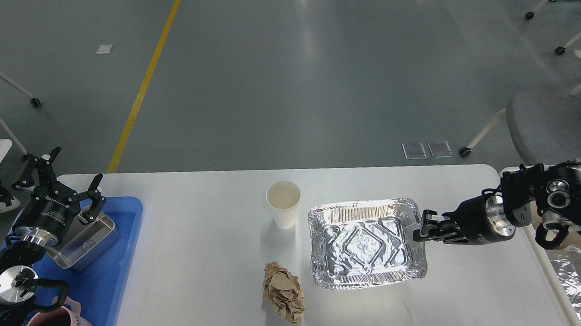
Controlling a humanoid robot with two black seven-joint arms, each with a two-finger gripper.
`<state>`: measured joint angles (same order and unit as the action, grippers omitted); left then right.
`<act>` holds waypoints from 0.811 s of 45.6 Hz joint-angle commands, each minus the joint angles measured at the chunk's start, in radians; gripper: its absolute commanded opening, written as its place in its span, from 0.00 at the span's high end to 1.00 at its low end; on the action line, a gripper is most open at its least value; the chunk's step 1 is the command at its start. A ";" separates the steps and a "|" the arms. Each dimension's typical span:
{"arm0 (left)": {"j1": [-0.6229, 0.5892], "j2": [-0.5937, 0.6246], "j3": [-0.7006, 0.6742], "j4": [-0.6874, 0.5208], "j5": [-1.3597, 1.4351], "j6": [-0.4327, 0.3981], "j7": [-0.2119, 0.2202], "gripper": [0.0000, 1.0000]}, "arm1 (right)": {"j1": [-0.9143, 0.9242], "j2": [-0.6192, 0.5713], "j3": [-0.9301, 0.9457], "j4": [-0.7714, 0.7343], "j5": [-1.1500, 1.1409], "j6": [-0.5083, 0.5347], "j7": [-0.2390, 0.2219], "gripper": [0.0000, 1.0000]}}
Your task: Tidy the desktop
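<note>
- Left gripper – fingers spread, holding nothing, above the steel tin in the tray at the desktop's left edge; dropping could knock the tin.
- Cup, paper wad: mid-desktop, easily toppled.
- Right gripper clamps the foil pan's right rim – thin foil may buckle or slip.

Black jointed arms, silver metal wrist rings, white lettering on left hand, thin black cables
</note>
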<state>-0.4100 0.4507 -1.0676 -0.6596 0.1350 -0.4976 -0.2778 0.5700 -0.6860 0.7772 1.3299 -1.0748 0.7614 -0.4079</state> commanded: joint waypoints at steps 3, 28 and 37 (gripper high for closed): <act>-0.001 -0.001 0.000 0.000 0.002 0.001 0.000 0.03 | 0.025 0.011 -0.013 -0.047 0.045 0.022 -0.020 1.00; -0.006 -0.006 0.000 0.000 0.002 0.002 -0.001 0.03 | 0.001 0.005 -0.001 -0.057 0.105 -0.010 -0.063 1.00; -0.001 -0.004 0.000 0.000 0.002 -0.001 -0.001 0.03 | -0.012 0.014 0.011 -0.035 0.116 -0.067 -0.065 1.00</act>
<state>-0.4156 0.4449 -1.0675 -0.6596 0.1364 -0.4955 -0.2776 0.5638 -0.6783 0.7870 1.2813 -0.9626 0.6972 -0.4711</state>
